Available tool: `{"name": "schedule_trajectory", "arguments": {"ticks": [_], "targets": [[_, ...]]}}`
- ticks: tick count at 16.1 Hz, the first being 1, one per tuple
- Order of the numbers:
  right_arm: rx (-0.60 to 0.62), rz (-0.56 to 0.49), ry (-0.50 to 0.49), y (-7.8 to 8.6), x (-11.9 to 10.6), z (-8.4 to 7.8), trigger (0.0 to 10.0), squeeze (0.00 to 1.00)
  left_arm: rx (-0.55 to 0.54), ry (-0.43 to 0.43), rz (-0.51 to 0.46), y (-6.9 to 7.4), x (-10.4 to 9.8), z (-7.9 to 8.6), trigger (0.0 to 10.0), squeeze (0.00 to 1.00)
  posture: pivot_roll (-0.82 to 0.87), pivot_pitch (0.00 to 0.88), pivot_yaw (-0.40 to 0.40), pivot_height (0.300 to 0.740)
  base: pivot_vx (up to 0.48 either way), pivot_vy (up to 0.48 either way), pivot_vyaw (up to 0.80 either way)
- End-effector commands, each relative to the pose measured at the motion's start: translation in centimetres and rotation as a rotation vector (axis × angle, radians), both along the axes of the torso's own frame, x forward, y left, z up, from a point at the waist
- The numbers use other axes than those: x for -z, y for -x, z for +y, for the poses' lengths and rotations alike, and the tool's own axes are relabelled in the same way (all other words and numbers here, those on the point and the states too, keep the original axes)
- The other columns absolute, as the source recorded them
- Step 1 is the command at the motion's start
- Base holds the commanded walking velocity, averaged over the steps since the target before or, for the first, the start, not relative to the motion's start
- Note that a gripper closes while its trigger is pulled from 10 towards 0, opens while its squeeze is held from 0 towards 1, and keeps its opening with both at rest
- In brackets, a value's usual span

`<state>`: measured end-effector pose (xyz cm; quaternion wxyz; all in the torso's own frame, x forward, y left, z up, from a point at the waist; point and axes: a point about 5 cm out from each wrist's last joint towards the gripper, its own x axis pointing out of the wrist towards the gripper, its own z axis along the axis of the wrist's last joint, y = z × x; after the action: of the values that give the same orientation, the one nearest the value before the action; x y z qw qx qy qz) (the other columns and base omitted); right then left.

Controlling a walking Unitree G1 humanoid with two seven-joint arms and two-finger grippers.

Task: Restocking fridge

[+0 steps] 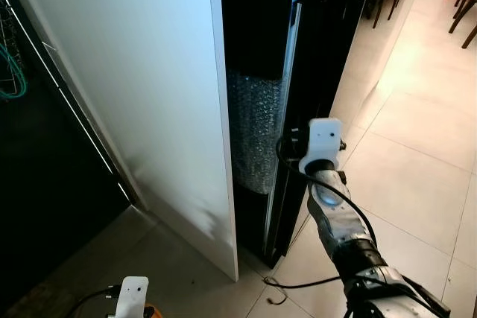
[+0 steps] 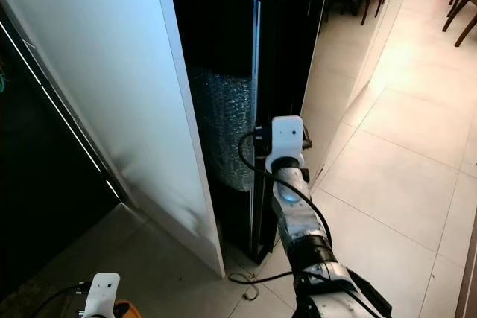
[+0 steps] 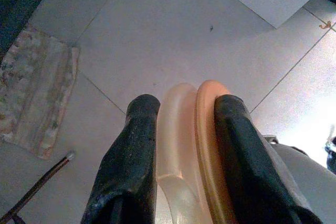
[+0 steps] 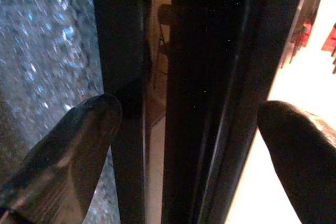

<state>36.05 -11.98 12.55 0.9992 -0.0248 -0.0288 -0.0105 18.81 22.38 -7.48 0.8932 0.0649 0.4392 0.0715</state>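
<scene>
Right gripper (image 4: pixel 189 145) has its fingers spread wide, straddling the edge of the dark fridge door (image 4: pixel 210 77), not yet touching. To do this well, it should close squarely on that edge and swing the door smoothly. Low on the near left, the left gripper (image 3: pixel 181 145) pinches an orange lidded container (image 3: pixel 191 150) over the tiled floor (image 3: pixel 173 35). Bubble wrap (image 1: pixel 253 128) masks the gap beside the white panel (image 1: pixel 134 94); the fridge interior is out of view.

Black fridge door (image 1: pixel 313 72); white panel (image 1: pixel 127 87); orange-and-translucent lid (image 3: pixel 194 150)
</scene>
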Motion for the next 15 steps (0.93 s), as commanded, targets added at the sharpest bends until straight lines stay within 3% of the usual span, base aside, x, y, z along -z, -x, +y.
{"name": "schedule_trajectory", "arguments": {"ticks": [1, 6, 9, 10, 13, 15], "targets": [[0.074, 0.011, -0.024, 0.6, 0.7, -1.7, 10.0, 0.0, -0.001, 0.02, 0.028, 0.6, 0.4, -0.4, 10.0, 0.0, -0.05, 0.0, 0.035, 0.74, 0.0, 0.0, 0.0], [0.264, 0.017, -0.018, 3.6, 2.1, -6.9, 10.0, 0.0, 0.006, 0.018, 0.031, 0.7, 0.4, -0.3, 10.0, 0.0, -0.06, 0.0, 0.036, 0.74, 0.0, 0.0, 0.0], [0.344, 0.0, -0.007, 4.4, 1.7, -9.0, 10.0, 0.0, 0.009, 0.019, 0.03, 0.6, 0.4, -0.3, 10.0, 0.0, -0.07, 0.0, 0.035, 0.74, 0.0, 0.0, 0.0], [0.328, 0.02, -0.001, 4.5, 1.8, -9.0, 10.0, 0.0, 0.01, 0.02, 0.03, 0.6, 0.4, -0.3, 10.0, 0.0, -0.07, 0.0, 0.036, 0.74, 0.0, 0.0, 0.0], [0.06, 0.184, -0.022, 4.3, 3.6, -5.0, 10.0, 0.0, 0.008, 0.019, 0.03, 0.6, 0.4, -0.3, 10.0, 0.0, -0.06, 0.0, 0.032, 0.74, 0.0, 0.0, 0.0], [-0.036, 0.233, -0.054, 4.1, 4.1, -2.9, 10.0, 0.0, 0.005, 0.018, 0.03, 0.6, 0.4, -0.4, 10.0, 0.0, -0.06, 0.0, 0.031, 0.74, 0.0, 0.0, 0.0]]}}
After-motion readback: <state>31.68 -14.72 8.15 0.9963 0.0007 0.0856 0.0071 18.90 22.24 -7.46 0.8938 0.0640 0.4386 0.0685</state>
